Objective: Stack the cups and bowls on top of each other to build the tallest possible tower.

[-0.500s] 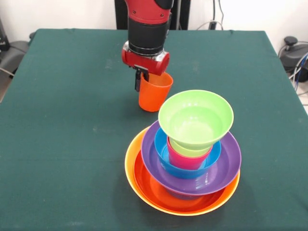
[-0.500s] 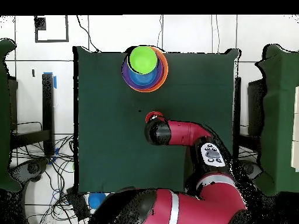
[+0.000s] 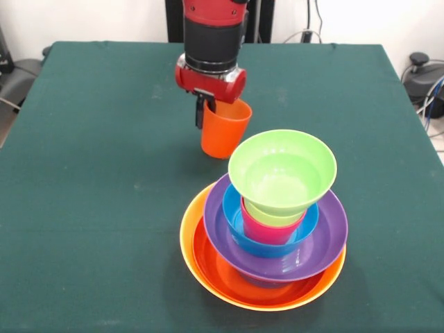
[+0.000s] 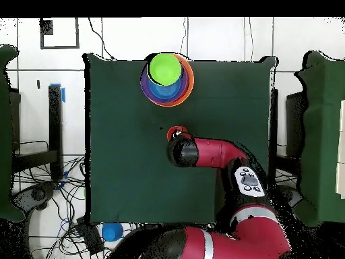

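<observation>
No words or labels can be read on anything here. The pincer [image 3: 206, 109] sits in the upper middle of the front picture, closed on the rim of the orange cup [image 3: 224, 130]. One dark finger [image 3: 200, 114] runs down the outside of the cup. The cup stands straight up, mouth at the top, with its long way going up and down. I cannot tell if its bottom touches the green bench [image 3: 90, 173].

The tower [image 3: 267, 222] stands in the lower right of the front picture, just below the cup. The yellow-orange bowl [image 3: 187, 232] is at the bottom. Inside it are the red-orange bowl [image 3: 215, 267], purple bowl [image 3: 326, 232] and blue bowl [image 3: 232, 208]. Next come the pinkish red cup [image 3: 260, 227] and lime green cup [image 3: 260, 211]. The small green bowl [image 3: 281, 170] sits on top, mouth up.
</observation>
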